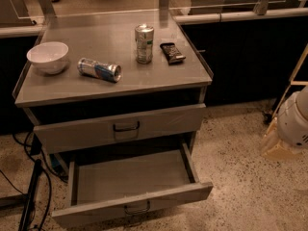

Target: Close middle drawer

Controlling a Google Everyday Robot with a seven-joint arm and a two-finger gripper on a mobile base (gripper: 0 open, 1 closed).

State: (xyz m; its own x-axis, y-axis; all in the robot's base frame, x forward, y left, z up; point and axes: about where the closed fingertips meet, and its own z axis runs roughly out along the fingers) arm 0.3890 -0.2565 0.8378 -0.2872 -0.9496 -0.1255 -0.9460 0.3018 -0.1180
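Note:
The middle drawer [130, 179] is pulled far out of the grey metal cabinet [115, 88]. It is wide, shallow and looks empty inside. Its flat front [86, 211] faces me near the bottom edge, with a small dark handle [137, 208] at its centre. The top drawer [120, 126] above it stands out only slightly. My gripper [278, 146] is at the right edge of the view, on the white rounded arm end [294, 119]. It is level with the open drawer, well to the right of it, and touches nothing. The lowest drawer is hidden.
On the cabinet top are a white bowl [47, 57], a can lying on its side [99, 70], an upright can [144, 43] and a dark snack bar [172, 52]. Black cables [33, 196] run down the cabinet's left side. Speckled floor [240, 177] lies to the right.

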